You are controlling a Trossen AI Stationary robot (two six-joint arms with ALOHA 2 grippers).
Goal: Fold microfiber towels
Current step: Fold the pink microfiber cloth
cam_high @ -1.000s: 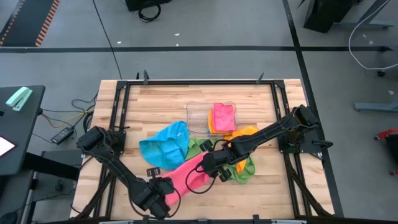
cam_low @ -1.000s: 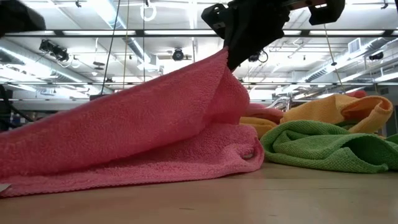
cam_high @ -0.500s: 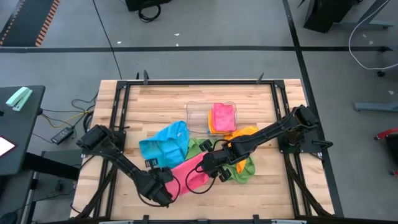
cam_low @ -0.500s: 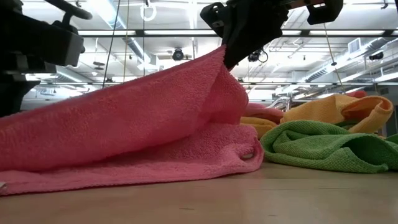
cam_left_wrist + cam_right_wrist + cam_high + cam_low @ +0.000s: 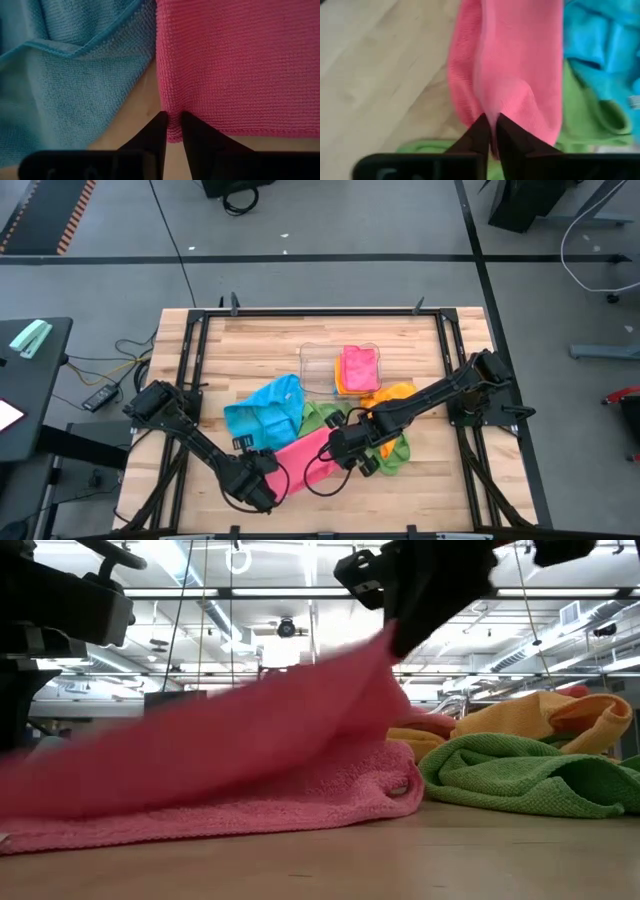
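Microfiber towels, soft bright cloths, six counted on the pale wooden slatted table point(image 5: 250, 350). Loose on the table, four:

- Pink microfiber towel point(image 5: 305, 457), one, near the front centre; folded over on itself, lower layer flat on the wood, upper layer lifted at both ends. Pinched at one edge between the fingers of the left gripper point(image 5: 170, 131), narrow gap only, cloth caught in it; gripper low at the table's front left of centre. Opposite end gripped by the right gripper point(image 5: 490, 137), fingers close together on a raised fold of pink cloth, held above the table. Upper layer blurred in the low view.
- Blue microfiber towel point(image 5: 262, 412), one, crumpled, just left of the pink one and touching it along one edge in the left wrist view.
- Green microfiber towel point(image 5: 520, 775), one, rumpled, partly beneath the right arm and beside the pink towel.
- Orange microfiber towel point(image 5: 535, 720), one, bunched, behind the green one, toward the tray.

In the clear rectangular plastic tray point(image 5: 315, 365), at the table's middle rear, two:

- Folded pink towel point(image 5: 359, 363), one, on top.
- Folded orange towel point(image 5: 342, 383), one, underneath, only its edge showing.

Arms, two, dark, one from each side of the table.
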